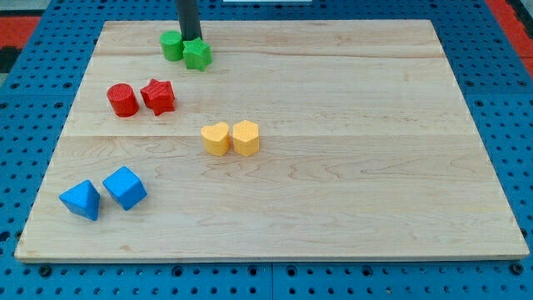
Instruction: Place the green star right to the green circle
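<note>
A wooden board [333, 125] carries paired blocks well below my tip [191, 39] — blue, yellow, red. My tip, a bare rod holding nothing, rests just above the green star [197, 55], which already sits touching the green circle's right side — likely placed.

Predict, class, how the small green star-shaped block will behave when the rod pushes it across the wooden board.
The small green star-shaped block looks squat and flat-bottomed, so it should slide, not roll or tip. Its points may make it swivel under my tip. It sits against the green circle block, which it might nudge.
</note>
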Available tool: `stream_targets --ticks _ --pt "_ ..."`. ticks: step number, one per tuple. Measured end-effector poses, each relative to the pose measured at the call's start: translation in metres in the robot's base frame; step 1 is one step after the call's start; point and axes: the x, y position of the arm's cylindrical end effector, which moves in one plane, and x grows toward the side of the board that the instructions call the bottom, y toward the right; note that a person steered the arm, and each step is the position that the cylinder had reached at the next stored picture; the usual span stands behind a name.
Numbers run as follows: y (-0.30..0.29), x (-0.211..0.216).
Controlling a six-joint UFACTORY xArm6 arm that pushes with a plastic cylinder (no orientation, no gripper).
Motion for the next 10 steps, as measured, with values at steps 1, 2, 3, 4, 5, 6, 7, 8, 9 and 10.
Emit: stream_targets --ticks 1,2,3,4,5,6,7,8,9,10 --pt "-0.029 0.011" --pt "-0.090 0.011" --pt "-0.056 -0.004" --pt "0.009 -0.037" --pt "0.061 -0.011" --pt "0.044 0.037" --pt "0.010 0.044" --pt "-0.025 0.039" --pt "-0.022 0.060" --pt "-0.039 0.068"
